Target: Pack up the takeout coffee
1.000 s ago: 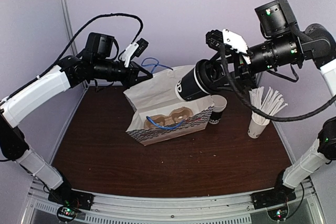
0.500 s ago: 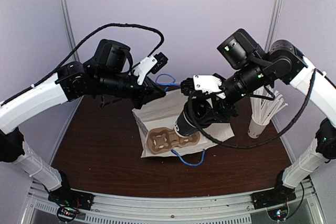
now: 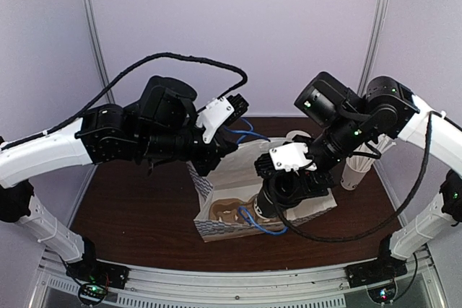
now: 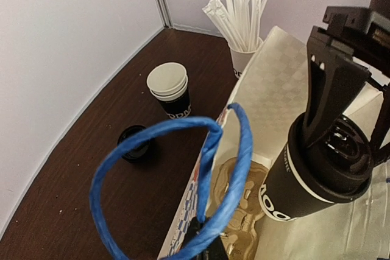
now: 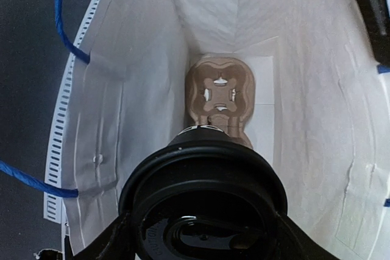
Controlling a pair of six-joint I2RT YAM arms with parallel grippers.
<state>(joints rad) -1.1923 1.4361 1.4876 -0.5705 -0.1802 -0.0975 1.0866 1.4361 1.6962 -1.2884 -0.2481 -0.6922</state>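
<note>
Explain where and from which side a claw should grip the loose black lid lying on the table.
Pinch the loose black lid across its rim, one finger on each opposite edge, coming straight down from above. It lies flat and low on the table, so a sideways approach would likely find little to hold. The cup stack nearby stands apart, leaving room.

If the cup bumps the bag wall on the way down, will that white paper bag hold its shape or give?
Probably gives: the paper bag has thin, creased-looking walls that the cup could easily dent. It seems light; only the left gripper pinching the blue handle appears to steady it. The cardboard carrier may stiffen the bottom.
</note>
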